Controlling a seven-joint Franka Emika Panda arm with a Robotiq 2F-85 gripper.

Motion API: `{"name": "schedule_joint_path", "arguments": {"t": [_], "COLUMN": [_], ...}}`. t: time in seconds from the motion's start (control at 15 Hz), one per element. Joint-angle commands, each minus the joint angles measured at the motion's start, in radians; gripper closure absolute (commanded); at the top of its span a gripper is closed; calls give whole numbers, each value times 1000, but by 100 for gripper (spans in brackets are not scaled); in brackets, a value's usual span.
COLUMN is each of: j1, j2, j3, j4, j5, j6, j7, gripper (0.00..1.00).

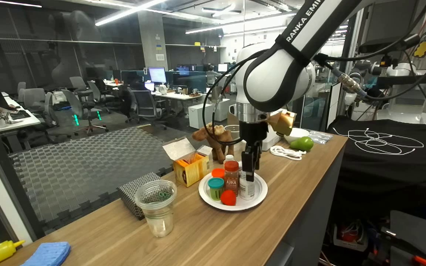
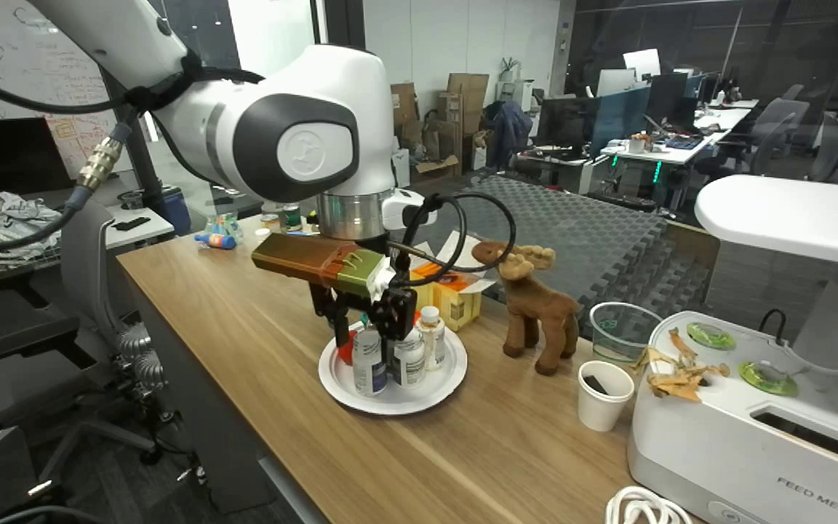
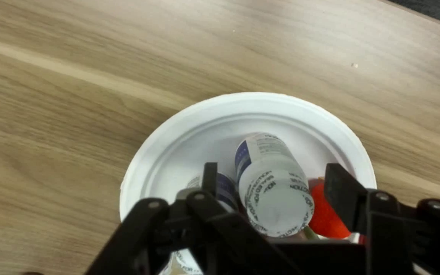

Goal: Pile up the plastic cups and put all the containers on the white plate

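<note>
The white plate (image 1: pixel 261 192) (image 2: pixel 390 407) (image 3: pixel 250 100) holds several containers. They include white bottles (image 2: pixel 409 360), a red-capped spice jar (image 1: pixel 231 181), a teal-lidded jar (image 1: pixel 216 189) and a white-capped bottle (image 2: pixel 431 342). A red object (image 1: pixel 228 198) lies at the plate's front. My gripper (image 1: pixel 250 175) (image 2: pixel 368 335) (image 3: pixel 275 181) points down over the plate. Its fingers are apart, one on each side of a white bottle (image 3: pixel 269 164) (image 2: pixel 369 371), with gaps visible. That bottle stands on the plate. Clear plastic cups (image 1: pixel 157 210), seemingly nested, stand away from the plate.
An open yellow box (image 1: pixel 191 168) and a plush moose (image 2: pixel 541 309) stand behind the plate. A mesh box (image 1: pixel 139 192) sits by the cups. A paper cup (image 2: pixel 601 400), another clear cup (image 2: pixel 619 335) and a white appliance (image 2: pixel 739 437) stand along the table.
</note>
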Motion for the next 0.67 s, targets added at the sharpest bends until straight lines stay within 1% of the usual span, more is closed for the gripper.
{"name": "schedule_joint_path", "arguments": {"t": [0.0, 0.2, 0.4, 0.53, 0.6], "j1": [4, -10, -37, -70, -88], "j2": [-69, -136, -195, -218, -226], "j3": [-12, -31, -72, -91, -98], "j4": [-15, -18, -28, -31, -34], "j5": [-25, -30, -49, 5, 47], "j6": [15, 10, 45, 31, 18], "j7": [6, -7, -21, -109, -174], "gripper": [0, 0, 0, 0, 0]}}
